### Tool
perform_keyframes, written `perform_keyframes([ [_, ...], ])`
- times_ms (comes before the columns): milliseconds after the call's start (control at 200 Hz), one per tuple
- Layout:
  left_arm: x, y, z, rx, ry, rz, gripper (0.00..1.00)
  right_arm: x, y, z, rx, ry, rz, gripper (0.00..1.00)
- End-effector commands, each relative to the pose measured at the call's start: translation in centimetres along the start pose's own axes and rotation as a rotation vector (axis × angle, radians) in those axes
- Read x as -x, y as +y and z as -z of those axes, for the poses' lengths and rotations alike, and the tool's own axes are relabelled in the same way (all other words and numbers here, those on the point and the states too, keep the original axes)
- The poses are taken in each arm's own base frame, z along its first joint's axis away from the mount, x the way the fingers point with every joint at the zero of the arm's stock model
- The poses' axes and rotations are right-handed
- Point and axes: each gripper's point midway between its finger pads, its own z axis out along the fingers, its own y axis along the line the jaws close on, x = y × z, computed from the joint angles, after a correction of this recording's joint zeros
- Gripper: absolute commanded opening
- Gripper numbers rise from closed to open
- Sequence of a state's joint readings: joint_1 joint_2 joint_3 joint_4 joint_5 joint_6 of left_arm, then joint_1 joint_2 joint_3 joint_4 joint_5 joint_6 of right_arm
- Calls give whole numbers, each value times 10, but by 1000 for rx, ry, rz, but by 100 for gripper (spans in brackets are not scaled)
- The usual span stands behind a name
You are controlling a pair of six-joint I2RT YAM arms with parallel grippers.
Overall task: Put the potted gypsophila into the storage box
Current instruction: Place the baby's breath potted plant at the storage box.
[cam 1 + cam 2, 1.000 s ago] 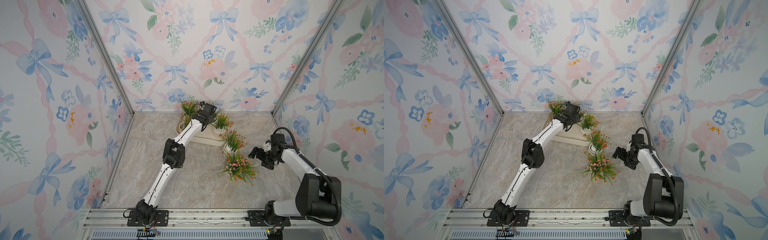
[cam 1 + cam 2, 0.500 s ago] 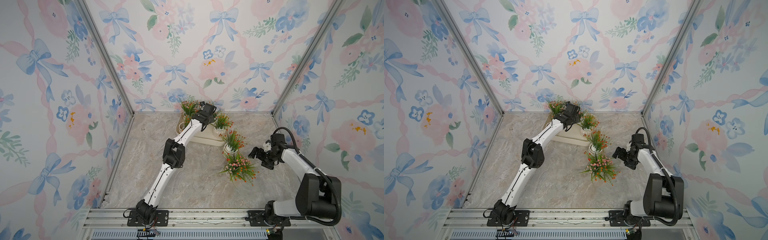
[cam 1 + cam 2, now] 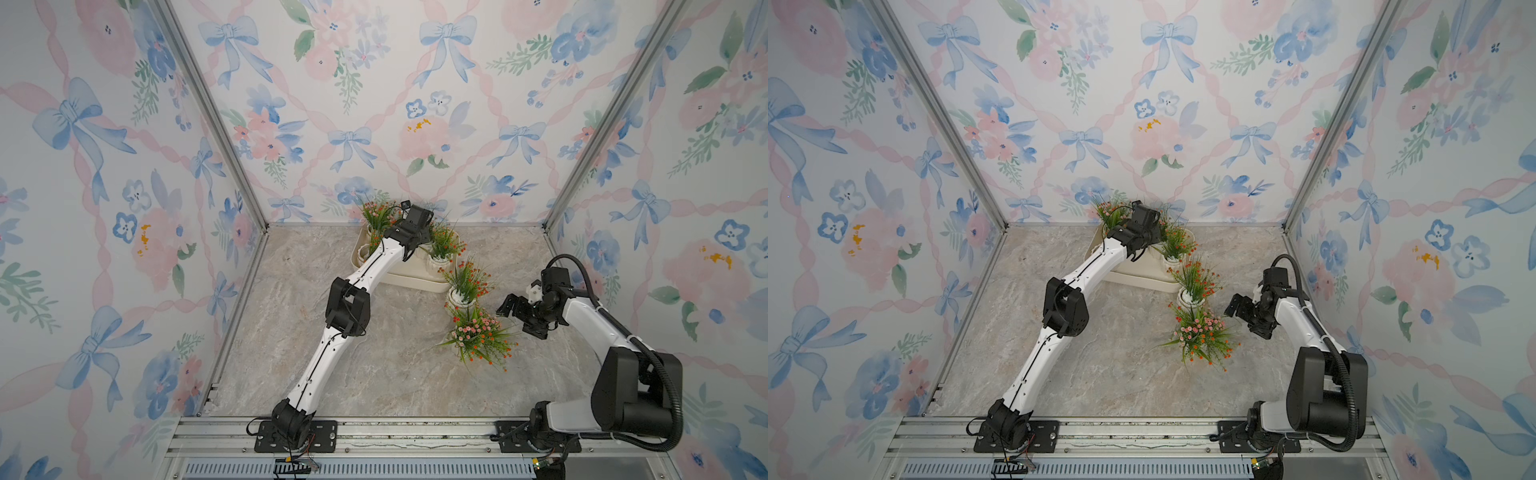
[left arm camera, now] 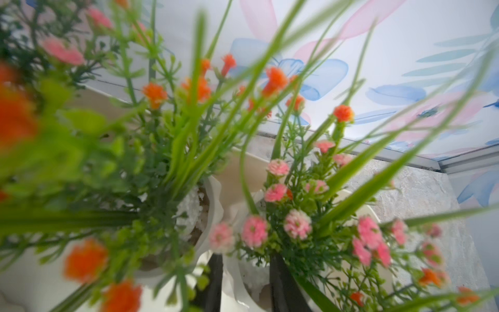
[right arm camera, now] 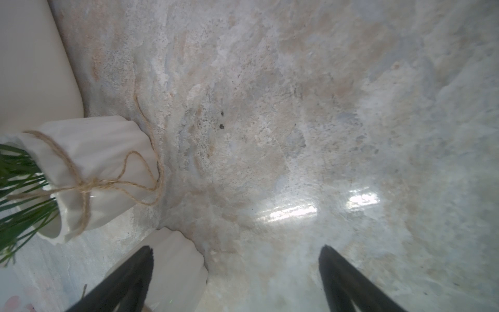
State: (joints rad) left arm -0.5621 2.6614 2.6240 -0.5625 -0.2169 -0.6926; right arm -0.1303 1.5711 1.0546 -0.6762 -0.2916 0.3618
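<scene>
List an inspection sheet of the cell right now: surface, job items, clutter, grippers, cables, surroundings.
Surface: marbled grey-beige tabletop, glossy, no spills seen.
Job's things: shallow cream plastic storage box at the back holds several white ribbed pots of artificial gypsophila; an orange-flowered pot and a pink-flowered pot stand outside it.
Clutter: nothing seen.
Grippers: left gripper down among the boxed plants, grip unclear; right gripper open, empty, beside the outside pots.
Cables: black corrugated hose along the right arm.
Surroundings: floral bow-patterned wall panels.
</scene>
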Motion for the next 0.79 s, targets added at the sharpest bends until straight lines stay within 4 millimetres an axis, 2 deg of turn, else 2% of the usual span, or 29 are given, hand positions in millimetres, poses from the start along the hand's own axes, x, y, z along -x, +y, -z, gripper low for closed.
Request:
perform_keyframes([
  [0, 2, 0, -3, -13, -3, 6, 30, 1, -2, -6, -11, 19, -2, 97],
  [215, 15, -2, 11, -13, -23, -11, 31, 2, -2, -3, -10, 12, -1, 97],
  [275, 22, -3, 22, -10, -36, -20, 35, 2, -1, -3, -9, 12, 0, 97],
  [360, 32, -3, 37, -4, -49, -38, 46, 2, 1, -2, -7, 10, 1, 97],
  [625, 52, 3, 91, 18, -69, -84, 94, 3, 5, 4, -28, 3, -5, 97],
  [670, 54, 6, 100, 24, -73, -89, 97, 3, 5, 5, -41, 7, -7, 97],
  [790, 61, 16, 130, 59, -93, -108, 98, 2, 7, 7, -65, 8, -6, 97],
])
